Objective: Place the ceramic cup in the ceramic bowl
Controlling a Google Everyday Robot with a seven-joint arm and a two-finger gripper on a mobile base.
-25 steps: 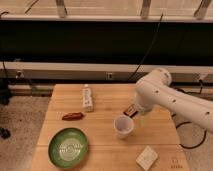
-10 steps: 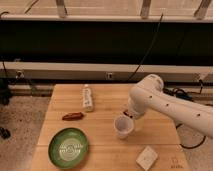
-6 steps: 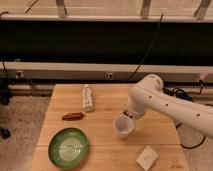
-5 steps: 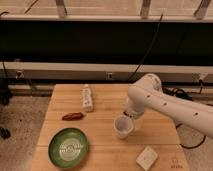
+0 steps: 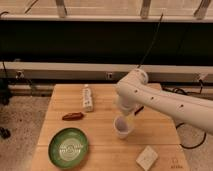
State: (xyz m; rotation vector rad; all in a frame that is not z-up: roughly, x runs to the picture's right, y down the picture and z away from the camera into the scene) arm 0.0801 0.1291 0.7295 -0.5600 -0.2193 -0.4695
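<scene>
The ceramic cup (image 5: 122,128) is small, pale and handleless, and stands upright on the wooden table (image 5: 100,125) right of centre. The ceramic bowl (image 5: 68,148) is wide, green and has a pale ring pattern; it sits at the front left, well apart from the cup. My gripper (image 5: 125,118) is at the end of the white arm (image 5: 160,102), well above the cup's rim on its far side. The arm's wrist hides most of it.
A white bottle (image 5: 88,97) lies on its side at the back left of the table. A reddish-brown object (image 5: 73,116) lies in front of it, above the bowl. A small white block (image 5: 146,157) sits at the front right. A dark wall with cables runs behind the table.
The arm has swung left and come down over the cup. The cup, bowl and other things have not moved.
</scene>
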